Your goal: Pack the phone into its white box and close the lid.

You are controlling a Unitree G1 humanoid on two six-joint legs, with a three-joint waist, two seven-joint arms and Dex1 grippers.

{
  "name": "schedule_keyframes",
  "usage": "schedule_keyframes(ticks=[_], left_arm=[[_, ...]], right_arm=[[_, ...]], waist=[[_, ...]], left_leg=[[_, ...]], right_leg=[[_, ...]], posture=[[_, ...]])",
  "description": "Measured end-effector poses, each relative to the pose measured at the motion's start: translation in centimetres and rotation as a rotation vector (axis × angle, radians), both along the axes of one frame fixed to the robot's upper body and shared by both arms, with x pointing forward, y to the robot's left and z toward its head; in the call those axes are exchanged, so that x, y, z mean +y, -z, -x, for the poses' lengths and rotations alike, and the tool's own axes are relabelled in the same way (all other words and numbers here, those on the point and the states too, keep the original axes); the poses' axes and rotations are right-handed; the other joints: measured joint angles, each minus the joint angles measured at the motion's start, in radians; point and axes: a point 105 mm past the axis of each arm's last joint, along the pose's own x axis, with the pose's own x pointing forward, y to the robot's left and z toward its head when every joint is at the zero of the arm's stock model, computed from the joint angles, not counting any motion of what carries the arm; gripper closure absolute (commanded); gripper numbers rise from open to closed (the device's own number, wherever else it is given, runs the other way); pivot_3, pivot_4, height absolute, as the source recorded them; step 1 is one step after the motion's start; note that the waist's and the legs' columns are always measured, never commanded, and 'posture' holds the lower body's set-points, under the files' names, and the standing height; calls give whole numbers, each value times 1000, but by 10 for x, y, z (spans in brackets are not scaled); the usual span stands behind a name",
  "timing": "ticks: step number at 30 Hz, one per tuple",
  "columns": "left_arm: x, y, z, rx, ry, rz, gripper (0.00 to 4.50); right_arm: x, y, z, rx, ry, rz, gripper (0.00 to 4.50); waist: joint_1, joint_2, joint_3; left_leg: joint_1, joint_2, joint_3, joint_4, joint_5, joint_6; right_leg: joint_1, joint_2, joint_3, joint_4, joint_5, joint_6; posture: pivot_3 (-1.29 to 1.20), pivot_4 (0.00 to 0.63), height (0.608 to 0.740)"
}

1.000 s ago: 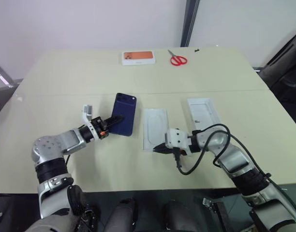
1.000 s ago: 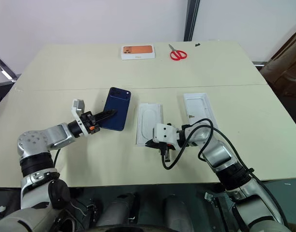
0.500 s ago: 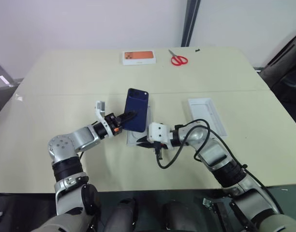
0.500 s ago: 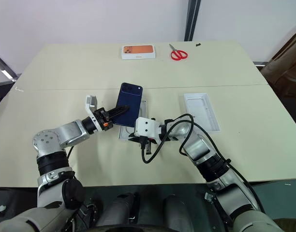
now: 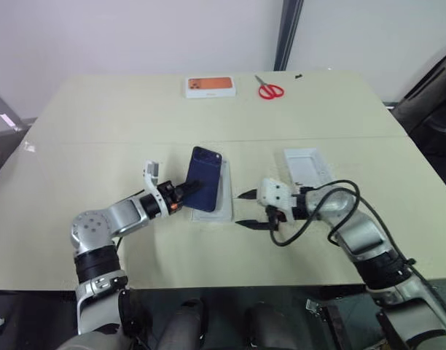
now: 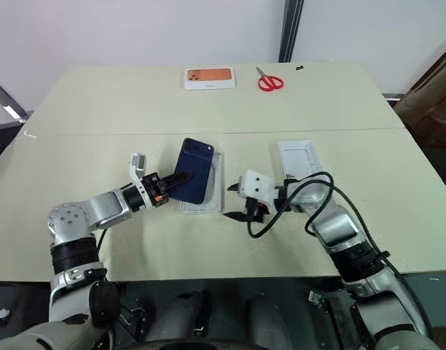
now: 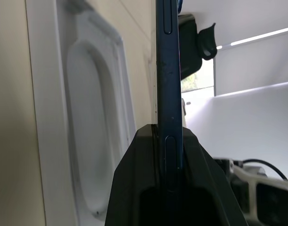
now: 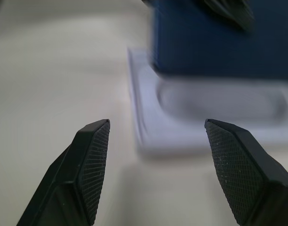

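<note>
1. Since a second ago, the left gripper point(image 5: 181, 192) has carried the phone point(image 5: 205, 177) to the right. The white insert point(image 5: 224, 197) has slid left and now lies under the phone. The right gripper point(image 5: 241, 209) has let go of the insert and backed off to its right.
2. The left gripper is clamped on the phone's left long edge and holds it tilted above the insert, back side up, with the camera corner farthest from the fingers.
3. I judge the phone stiff, fairly heavy for its thinness and smooth-sided. A grip by one edge leaves it free to swing or slip, so a hold across the long edges near the middle looks safer. The glass faces would suffer from a drop.
4. The insert has an oval recess and looks light enough to skid at a nudge. I cannot tell whether it sits in the box.
5. The right gripper's two fingers stand wide apart and hold nothing, just beside the insert's right edge.
6. The lid point(image 5: 306, 165) lies farther right, open side up, apart from both grippers. It is a thin shell, probably light and easy to dent.
7. The table point(image 5: 99, 124) is pale, flat and smooth, with a seam across the middle. An orange-topped box point(image 5: 208, 86) and red scissors point(image 5: 268, 90) lie at its far edge.
8. Behind the table is a plain white wall with a dark post point(image 5: 287, 33).
</note>
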Motion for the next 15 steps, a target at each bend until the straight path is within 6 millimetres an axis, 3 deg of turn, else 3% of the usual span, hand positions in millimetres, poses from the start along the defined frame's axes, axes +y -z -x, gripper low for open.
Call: schedule_keyframes(ticks=[5,15], left_arm=[[-6,-5,2,-37,17,-37,410],[-4,-17,6,-87,46,-54,410]], right_arm=[[-11,0,-9,-24,52,5,1111],[-8,-1,-22,-71,77,3,1111]], waist=[[-2,0,0],[-1,0,0]], left_leg=[[0,0,0,0,0,0],[0,0,0,0,0,0]], right_leg=[[0,0,0,0,0,0],[0,0,0,0,0,0]], posture=[[0,150,734],[0,150,734]])
